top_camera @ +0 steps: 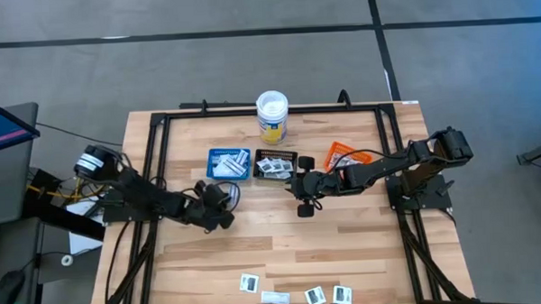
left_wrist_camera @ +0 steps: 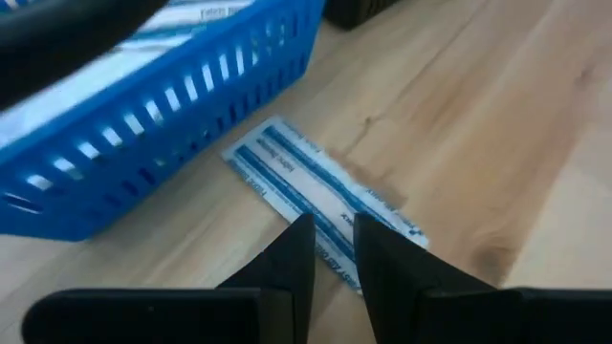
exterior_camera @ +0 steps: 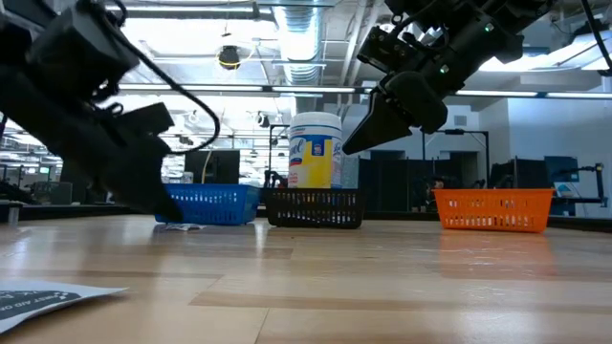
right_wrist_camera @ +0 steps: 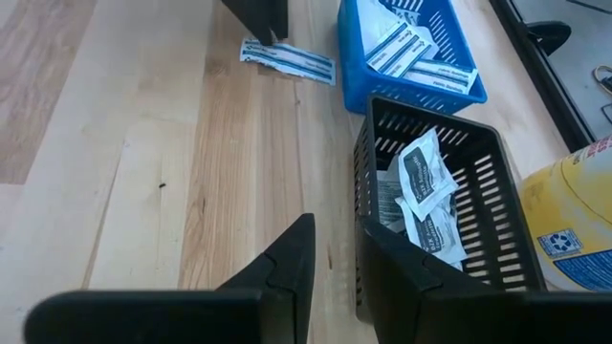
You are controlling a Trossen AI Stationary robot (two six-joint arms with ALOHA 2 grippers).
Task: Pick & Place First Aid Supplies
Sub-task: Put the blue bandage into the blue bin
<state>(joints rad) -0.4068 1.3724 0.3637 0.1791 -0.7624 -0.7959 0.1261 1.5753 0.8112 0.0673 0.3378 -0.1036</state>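
A narrow white-and-blue strip packet (left_wrist_camera: 316, 186) (right_wrist_camera: 292, 60) lies flat on the wood just outside the blue tray (left_wrist_camera: 172, 124) (top_camera: 210, 165), which holds more such strips. My left gripper (left_wrist_camera: 333, 229) (top_camera: 225, 197) is low over the strip's middle, its fingers a narrow gap apart with nothing between them. My right gripper (right_wrist_camera: 333, 234) (top_camera: 299, 185) hangs above the table beside the black tray (right_wrist_camera: 368, 191), also with a narrow empty gap. Squarish white packets (right_wrist_camera: 426, 191) lie in the black tray. A few more packets (top_camera: 314, 296) rest at the table's near edge. My left gripper slants down from the table's left side over the middle of the strip packet (left_wrist_camera: 330, 205), its fingers standing across the strip. The strip lies flat on the table. Whether the fingertips touch it, I cannot tell.
An orange tray (top_camera: 343, 155) stands to the right of the black one. A white-lidded tub with a yellow label (top_camera: 272, 116) stands behind the trays at the far edge. A black frame (top_camera: 161, 129) runs round the table. Bare wood lies between the trays and the near-edge packets.
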